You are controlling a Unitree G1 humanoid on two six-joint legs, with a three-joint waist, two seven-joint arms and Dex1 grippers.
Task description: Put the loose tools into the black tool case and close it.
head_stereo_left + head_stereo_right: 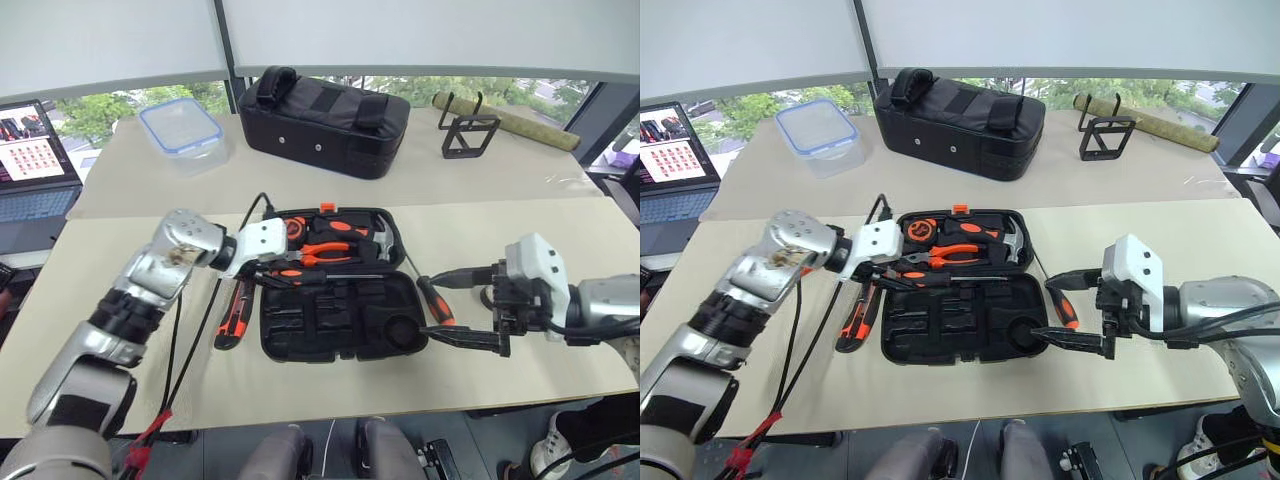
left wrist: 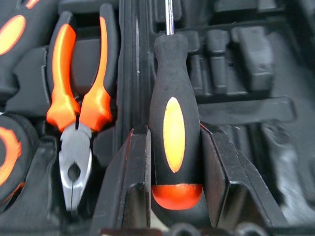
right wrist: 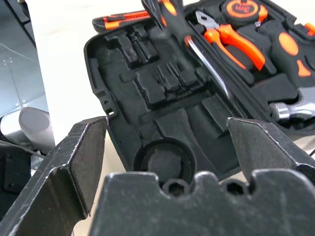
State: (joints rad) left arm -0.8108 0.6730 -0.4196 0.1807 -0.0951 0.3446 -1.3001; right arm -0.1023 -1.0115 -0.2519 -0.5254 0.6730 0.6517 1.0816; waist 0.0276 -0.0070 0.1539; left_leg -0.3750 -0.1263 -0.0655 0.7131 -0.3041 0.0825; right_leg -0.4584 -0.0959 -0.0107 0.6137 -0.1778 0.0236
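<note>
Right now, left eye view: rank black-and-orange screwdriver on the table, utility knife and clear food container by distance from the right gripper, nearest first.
1. Black-and-orange screwdriver: on the table right beside the right gripper, at the tool case's right edge.
2. Utility knife: on the table across the case, off its left side.
3. Clear food container: far table, back left.

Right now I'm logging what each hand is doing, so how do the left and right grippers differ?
The left gripper is shut on a black-and-orange screwdriver, while the right gripper is open and holds nothing. The left gripper is over the open tool case near its hinge line; the right gripper hangs at the case's right edge, beside another screwdriver lying on the table. Both have two black fingers.
</note>
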